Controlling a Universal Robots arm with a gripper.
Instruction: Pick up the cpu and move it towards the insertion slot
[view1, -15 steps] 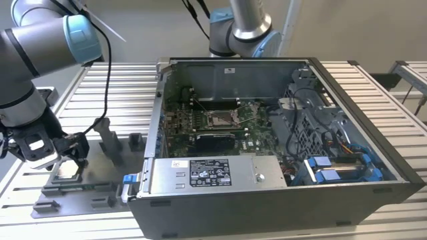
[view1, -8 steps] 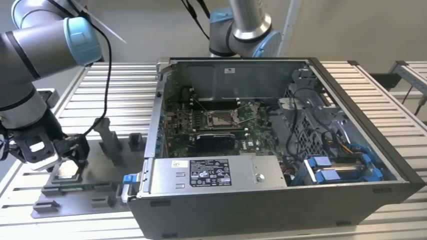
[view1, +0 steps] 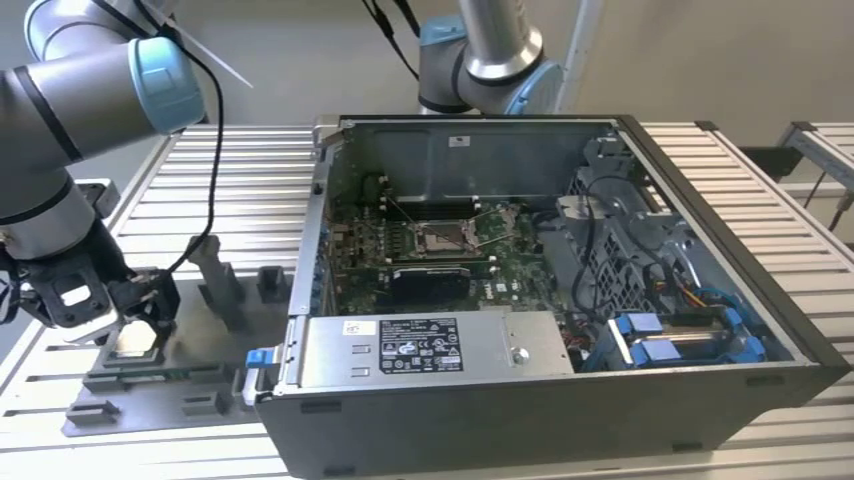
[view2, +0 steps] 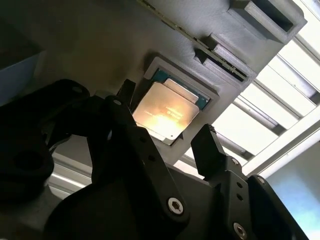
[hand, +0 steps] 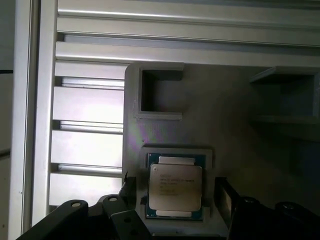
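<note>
Slatted aluminium table (view1: 747, 190); plain grey wall (view1: 307, 60) behind; bright light.

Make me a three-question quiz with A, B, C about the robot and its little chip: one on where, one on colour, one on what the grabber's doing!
1. Where is the cpu? A in the fixture's recess; B in the insertion slot; C in the air.
2. What colour is the fixture? A red; B grey; C yellow.
3. How is the gripper? A shut on the cpu; B shut on a cable; C open.
Answers: A, it lies flat in the recess, away from the insertion slot in the exterior view. B, its blocks are grey. C, a finger stands each side of the cpu, not touching.
</note>
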